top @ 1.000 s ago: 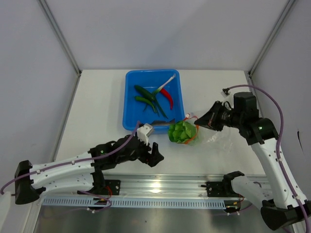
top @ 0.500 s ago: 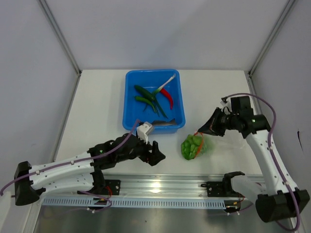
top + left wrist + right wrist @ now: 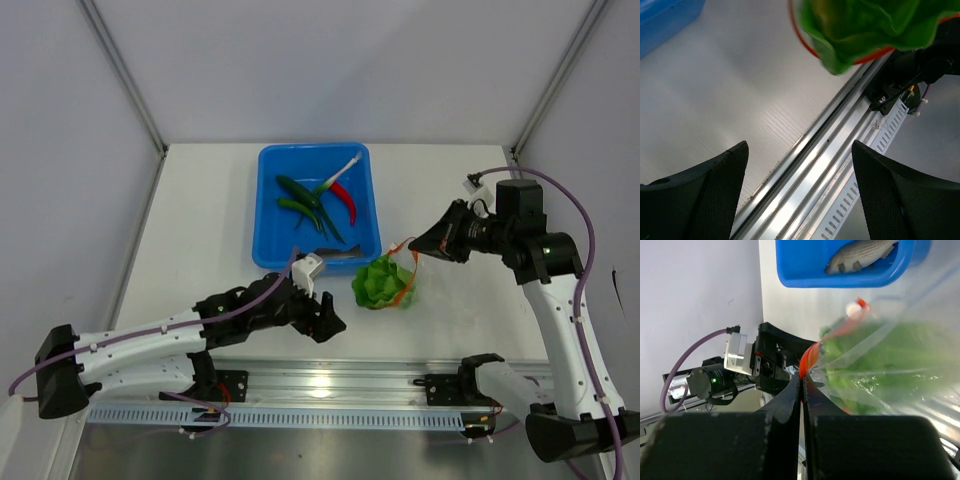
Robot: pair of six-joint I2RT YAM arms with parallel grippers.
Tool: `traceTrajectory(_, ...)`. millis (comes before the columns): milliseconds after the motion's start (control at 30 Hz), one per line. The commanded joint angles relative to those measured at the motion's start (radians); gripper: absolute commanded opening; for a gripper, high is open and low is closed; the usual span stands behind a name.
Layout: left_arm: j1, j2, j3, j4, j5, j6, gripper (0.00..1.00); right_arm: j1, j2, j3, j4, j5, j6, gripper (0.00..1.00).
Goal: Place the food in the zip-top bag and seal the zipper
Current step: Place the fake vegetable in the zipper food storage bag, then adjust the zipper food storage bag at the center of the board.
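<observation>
right gripper (image 3: 415,250) pinching bag (image 3: 900,370) at zipper (image 3: 809,358), cabbage (image 3: 377,283) inside, toward near edge | left gripper (image 3: 329,325) jaws wide, empty, near edge | pods (image 3: 297,191), chili (image 3: 346,204) in bin (image 3: 268,165)

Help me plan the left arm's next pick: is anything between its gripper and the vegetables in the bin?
The near wall of the bin and a toy fish just inside it sit between the left gripper and the vegetables.
</observation>
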Motion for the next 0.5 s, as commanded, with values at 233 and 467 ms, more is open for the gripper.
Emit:
traceTrajectory(233, 0.081, 0.009, 0.034, 0.025, 0.095, -0.171, 0.70, 0.001, -0.021, -0.001, 0.089, -0.047, 0.077, 0.00)
traceTrajectory(467, 0.142, 0.114, 0.079, 0.094, 0.182, -0.229, 0.69, 0.003, -0.025, 0.019, 0.110, -0.109, 0.101, 0.00)
